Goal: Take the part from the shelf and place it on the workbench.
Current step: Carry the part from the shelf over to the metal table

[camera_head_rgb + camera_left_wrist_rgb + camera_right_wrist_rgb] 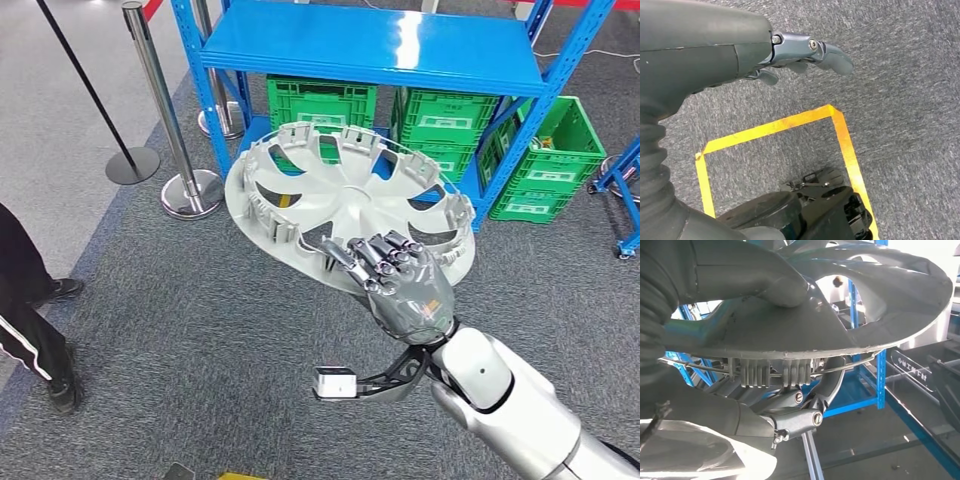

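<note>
The blue shelf (377, 45) stood ahead on the grey carpet, green crates (441, 125) on its lowest level and beside it. In front of it the silver wheel cover (347, 195), the part, was held up in the air, tilted, well above the floor. The right hand (400, 285) gripped its near rim, fingers (381, 255) curled over the edge. The right wrist view showed the thumb (787, 287) pressed on one face and the fingers (798, 417) under the clip ring on the other. The left hand (753, 50) hung over yellow floor tape (772, 127), fingers (828, 55) loosely extended, holding nothing.
</note>
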`<state>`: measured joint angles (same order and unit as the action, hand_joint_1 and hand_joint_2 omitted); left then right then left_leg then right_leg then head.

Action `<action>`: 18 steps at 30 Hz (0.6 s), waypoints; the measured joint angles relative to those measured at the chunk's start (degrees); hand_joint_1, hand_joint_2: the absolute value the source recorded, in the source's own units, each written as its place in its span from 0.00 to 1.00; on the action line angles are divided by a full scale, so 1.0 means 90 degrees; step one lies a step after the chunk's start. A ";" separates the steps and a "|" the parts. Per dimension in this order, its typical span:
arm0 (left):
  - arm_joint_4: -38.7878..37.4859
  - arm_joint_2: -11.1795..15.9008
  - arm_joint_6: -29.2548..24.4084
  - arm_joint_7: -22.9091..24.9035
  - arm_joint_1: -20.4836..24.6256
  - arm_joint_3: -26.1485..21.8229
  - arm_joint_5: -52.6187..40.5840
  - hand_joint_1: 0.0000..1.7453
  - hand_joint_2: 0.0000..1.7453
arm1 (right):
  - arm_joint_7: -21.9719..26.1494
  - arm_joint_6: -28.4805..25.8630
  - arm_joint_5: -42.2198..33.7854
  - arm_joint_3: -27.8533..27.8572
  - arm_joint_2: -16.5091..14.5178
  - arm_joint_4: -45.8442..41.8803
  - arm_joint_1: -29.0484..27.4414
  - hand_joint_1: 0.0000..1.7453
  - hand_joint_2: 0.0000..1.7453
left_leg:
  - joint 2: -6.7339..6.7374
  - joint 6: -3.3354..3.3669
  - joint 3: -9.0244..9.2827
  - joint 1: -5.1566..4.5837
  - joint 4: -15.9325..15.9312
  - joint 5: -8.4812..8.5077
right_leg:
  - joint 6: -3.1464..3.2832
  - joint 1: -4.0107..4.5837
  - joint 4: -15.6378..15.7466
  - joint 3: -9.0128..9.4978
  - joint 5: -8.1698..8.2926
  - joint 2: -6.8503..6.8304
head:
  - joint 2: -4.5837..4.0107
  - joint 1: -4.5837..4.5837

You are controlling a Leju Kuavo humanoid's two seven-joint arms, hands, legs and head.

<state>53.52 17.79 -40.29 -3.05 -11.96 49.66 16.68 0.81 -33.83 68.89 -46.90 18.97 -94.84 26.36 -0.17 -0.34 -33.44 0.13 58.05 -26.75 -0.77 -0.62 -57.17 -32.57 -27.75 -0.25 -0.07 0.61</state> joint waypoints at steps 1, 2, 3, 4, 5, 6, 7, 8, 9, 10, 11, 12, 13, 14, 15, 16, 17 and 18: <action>-0.0005 0.0002 0.0000 0.0001 0.0004 0.0001 0.0005 0.00 1.00 | 0.0000 -0.0001 0.0002 0.0000 0.0000 0.0000 0.0000 1.00 1.00 | 0.0001 0.0005 -0.0002 -0.0005 0.0001 0.0003 | -0.0012 -0.0004 0.0003 -0.0003 0.0007 0.0001 | 0.0000 -0.0001; -0.0008 0.0004 0.0000 0.0003 0.0006 0.0002 0.0009 0.00 1.00 | 0.0001 -0.0001 0.0005 0.0000 0.0000 0.0000 -0.0001 1.00 1.00 | 0.0001 0.0011 -0.0005 -0.0009 0.0002 0.0006 | -0.0023 -0.0008 0.0005 -0.0006 0.0012 0.0002 | 0.0000 -0.0001; -0.0011 0.0006 0.0000 0.0006 0.0010 0.0004 0.0011 0.00 1.00 | 0.0002 -0.0001 0.0006 0.0000 0.0000 0.0000 -0.0001 1.00 1.00 | 0.0002 0.0017 -0.0008 -0.0011 0.0003 0.0010 | -0.0032 -0.0010 0.0006 -0.0011 0.0017 0.0002 | 0.0000 -0.0002; -0.0013 0.0007 0.0000 0.0009 0.0014 0.0005 0.0013 0.00 1.00 | 0.0004 -0.0001 0.0007 0.0000 0.0000 0.0000 -0.0001 1.00 1.00 | 0.0002 0.0024 -0.0012 -0.0012 0.0004 0.0014 | -0.0040 -0.0011 0.0007 -0.0015 0.0022 0.0001 | 0.0000 -0.0002; -0.0014 0.0007 0.0000 0.0012 0.0017 0.0007 0.0016 0.00 1.00 | 0.0005 -0.0001 0.0008 0.0000 0.0000 0.0000 -0.0001 1.00 1.00 | 0.0002 0.0030 -0.0016 -0.0013 0.0004 0.0018 | -0.0044 -0.0011 0.0007 -0.0019 0.0025 0.0000 | 0.0000 -0.0002; -0.0015 0.0007 0.0000 0.0014 0.0018 0.0010 0.0019 0.00 1.00 | 0.0005 -0.0001 0.0009 0.0000 0.0000 0.0000 -0.0001 1.00 1.00 | 0.0002 0.0034 -0.0018 -0.0013 0.0004 0.0022 | -0.0049 -0.0011 0.0006 -0.0023 0.0028 0.0000 | 0.0000 -0.0003; -0.0015 0.0008 0.0001 0.0015 0.0019 0.0013 0.0024 0.00 1.00 | 0.0005 -0.0001 0.0011 0.0000 0.0000 0.0000 -0.0001 1.00 1.00 | 0.0002 0.0037 -0.0020 -0.0012 0.0004 0.0024 | -0.0052 -0.0010 0.0006 -0.0025 0.0029 0.0000 | 0.0000 -0.0004; -0.0016 0.0008 0.0001 0.0016 0.0020 0.0016 0.0029 0.00 1.00 | 0.0004 -0.0001 0.0014 0.0000 0.0000 0.0000 -0.0001 1.00 1.00 | 0.0002 0.0039 -0.0020 -0.0011 0.0004 0.0026 | -0.0053 -0.0008 0.0005 -0.0026 0.0030 0.0000 | 0.0000 -0.0004; -0.0016 0.0009 0.0001 0.0016 0.0021 0.0021 0.0038 0.00 1.00 | 0.0002 -0.0001 0.0018 0.0000 0.0000 0.0000 -0.0001 1.00 1.00 | 0.0002 0.0039 -0.0019 -0.0010 0.0004 0.0029 | -0.0054 -0.0007 0.0004 -0.0027 0.0031 0.0001 | 0.0000 -0.0004; -0.0016 0.0010 0.0001 0.0017 0.0023 0.0026 0.0048 0.00 1.00 | 0.0001 -0.0001 0.0023 0.0000 0.0000 0.0000 -0.0001 1.00 1.00 | 0.0002 0.0039 -0.0019 -0.0008 0.0004 0.0031 | -0.0054 -0.0006 0.0002 -0.0029 0.0031 0.0001 | 0.0000 -0.0004; -0.0016 0.0010 0.0001 0.0018 0.0024 0.0030 0.0056 0.00 1.00 | 0.0000 -0.0001 0.0029 0.0000 0.0000 0.0000 -0.0001 1.00 1.00 | 0.0002 0.0039 -0.0019 -0.0007 0.0004 0.0034 | -0.0054 -0.0005 0.0000 -0.0030 0.0032 0.0000 | 0.0000 -0.0004; -0.0016 0.0011 0.0001 0.0018 0.0024 0.0033 0.0063 0.00 1.00 | 0.0000 -0.0001 0.0034 0.0000 0.0000 0.0000 -0.0001 1.00 1.00 | 0.0002 0.0039 -0.0019 -0.0006 0.0003 0.0036 | -0.0054 -0.0004 -0.0004 -0.0032 0.0032 0.0000 | 0.0000 -0.0004; -0.0016 0.0012 0.0001 0.0019 0.0024 0.0036 0.0066 0.00 1.00 | 0.0000 -0.0001 0.0039 0.0000 0.0000 0.0000 -0.0001 1.00 1.00 | 0.0002 0.0038 -0.0019 -0.0005 0.0003 0.0037 | -0.0054 -0.0004 -0.0008 -0.0034 0.0032 0.0000 | 0.0000 -0.0004; -0.0016 0.0013 0.0000 0.0019 0.0024 0.0037 0.0068 0.00 1.00 | 0.0000 -0.0001 0.0042 0.0000 0.0000 0.0000 -0.0001 1.00 1.00 | 0.0002 0.0038 -0.0019 -0.0005 0.0003 0.0038 | -0.0054 -0.0003 -0.0012 -0.0036 0.0032 0.0000 | 0.0000 -0.0004; -0.0016 0.0014 0.0000 0.0019 0.0024 0.0038 0.0071 0.00 1.00 | 0.0000 -0.0001 0.0044 0.0000 0.0000 0.0000 -0.0001 1.00 1.00 | 0.0002 0.0037 -0.0019 -0.0005 0.0003 0.0039 | -0.0054 -0.0002 -0.0016 -0.0038 0.0032 0.0000 | 0.0000 -0.0004; -0.0016 0.0015 0.0000 0.0019 0.0024 0.0038 0.0075 0.00 1.00 | 0.0000 -0.0001 0.0046 0.0000 0.0000 0.0000 -0.0001 1.00 1.00 | 0.0002 0.0036 -0.0019 -0.0005 0.0003 0.0040 | -0.0054 -0.0001 -0.0019 -0.0040 0.0032 0.0000 | 0.0000 -0.0004; -0.0016 0.0015 0.0000 0.0022 0.0024 0.0038 0.0080 0.00 1.00 | 0.0000 -0.0001 0.0047 0.0000 0.0000 0.0000 -0.0001 1.00 1.00 | 0.0002 0.0035 -0.0019 -0.0005 0.0003 0.0041 | -0.0054 0.0000 -0.0022 -0.0042 0.0032 0.0001 | 0.0000 -0.0005; -0.0016 0.0015 0.0001 0.0026 0.0024 0.0039 0.0084 0.00 1.00 | 0.0000 -0.0001 0.0049 0.0000 0.0000 0.0000 -0.0001 1.00 1.00 | 0.0002 0.0034 -0.0019 -0.0005 0.0003 0.0041 | -0.0054 0.0000 -0.0024 -0.0043 0.0032 0.0001 | 0.0000 -0.0005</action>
<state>53.37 17.92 -40.28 -2.82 -11.74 50.01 17.44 0.81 -33.83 69.32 -46.91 18.97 -94.84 26.35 -0.15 -0.04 -33.61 0.09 58.07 -26.38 -1.25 -0.62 -57.39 -32.95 -27.47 -0.24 -0.07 0.57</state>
